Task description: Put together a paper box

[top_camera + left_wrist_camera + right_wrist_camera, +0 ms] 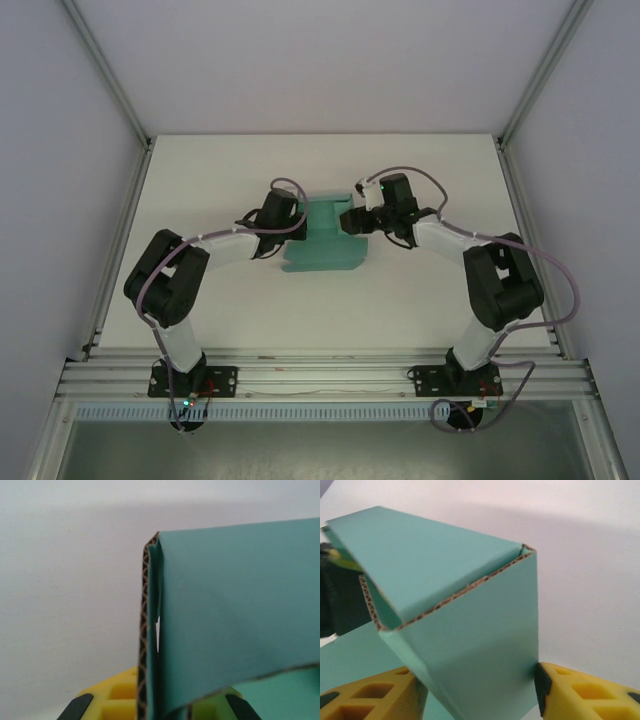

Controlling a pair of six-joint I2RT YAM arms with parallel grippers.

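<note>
The teal-green paper box (325,240) lies partly folded at the table's middle, between both arms. My left gripper (297,226) is at its left side. In the left wrist view this gripper (157,707) is shut on an upright wall of the paper box (235,615), whose brown corrugated edge (144,645) runs up between the yellow fingers. My right gripper (352,220) is at the box's right side. In the right wrist view its jaws (476,687) are open around a folded-up part of the paper box (470,640), and the black pad (541,685) presses the panel's right edge.
The white table (200,190) runs out on all sides of the box. Grey side walls and aluminium posts (110,80) enclose it. A slotted rail (320,380) carries both arm bases at the near edge.
</note>
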